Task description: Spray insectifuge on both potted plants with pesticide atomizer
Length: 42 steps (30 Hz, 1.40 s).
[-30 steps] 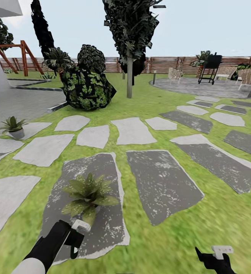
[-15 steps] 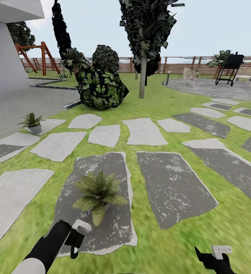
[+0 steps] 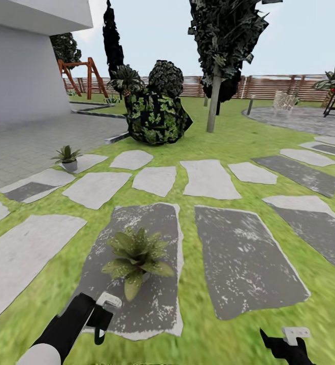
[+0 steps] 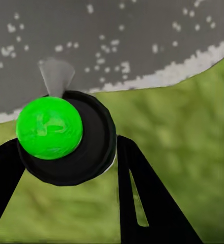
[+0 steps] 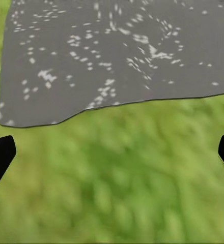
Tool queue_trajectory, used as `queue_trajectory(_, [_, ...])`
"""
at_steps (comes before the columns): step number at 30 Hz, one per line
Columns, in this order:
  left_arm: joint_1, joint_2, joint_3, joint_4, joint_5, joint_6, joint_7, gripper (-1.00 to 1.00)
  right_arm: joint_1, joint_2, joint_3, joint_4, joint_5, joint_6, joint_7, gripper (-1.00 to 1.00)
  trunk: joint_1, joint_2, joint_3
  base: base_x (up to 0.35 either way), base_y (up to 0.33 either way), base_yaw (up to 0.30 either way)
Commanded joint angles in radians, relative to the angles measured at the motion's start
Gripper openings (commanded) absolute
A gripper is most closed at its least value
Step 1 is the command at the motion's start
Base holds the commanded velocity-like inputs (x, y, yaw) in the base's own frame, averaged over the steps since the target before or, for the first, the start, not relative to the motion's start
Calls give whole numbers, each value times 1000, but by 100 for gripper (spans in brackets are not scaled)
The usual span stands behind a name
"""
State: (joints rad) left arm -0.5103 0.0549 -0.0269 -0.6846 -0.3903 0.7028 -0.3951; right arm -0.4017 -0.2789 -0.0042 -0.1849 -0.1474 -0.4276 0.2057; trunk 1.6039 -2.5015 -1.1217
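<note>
On the lawn (image 3: 223, 147), the left gripper (image 3: 102, 317) clamps the pesticide atomizer (image 4: 66, 137); the right gripper (image 5: 112, 152) gapes empty.

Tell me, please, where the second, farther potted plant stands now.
In the head view, the farther potted plant stands at the left, on the corner of a pale stepping stone beside the paved area, well beyond the nearer potted plant.
</note>
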Motion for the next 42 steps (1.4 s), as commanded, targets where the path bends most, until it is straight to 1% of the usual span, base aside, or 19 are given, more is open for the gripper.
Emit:
queue_trajectory(1, [-1,0,-3,-1,-11,3,-8,-100,0,0,0,1,-11,-2,9,100,0,0,-1,-84,-264,278])
queue_trajectory(7, [-1,0,-3,-1,-9,3,-8,-100,0,0,0,1,-11,-2,9,100,0,0,-1,-116,-257,278])
queue_trajectory(21, [-1,-1,-1,-2,-9,3,-8,-100,0,0,0,1,-11,-2,9,100,0,0,-1,-4,-276,272])
queue_trajectory(28, [-1,-7,-2,-1,-9,3,-8,-100,0,-2,0,1,-10,-2,9,100,0,0,-1,56,-276,29])
queue_trajectory(42, [-1,-7,-2,-1,-10,3,-8,-100,0,-10,-2,1,-10,-2,9,100,0,0,-1,12,-278,0])
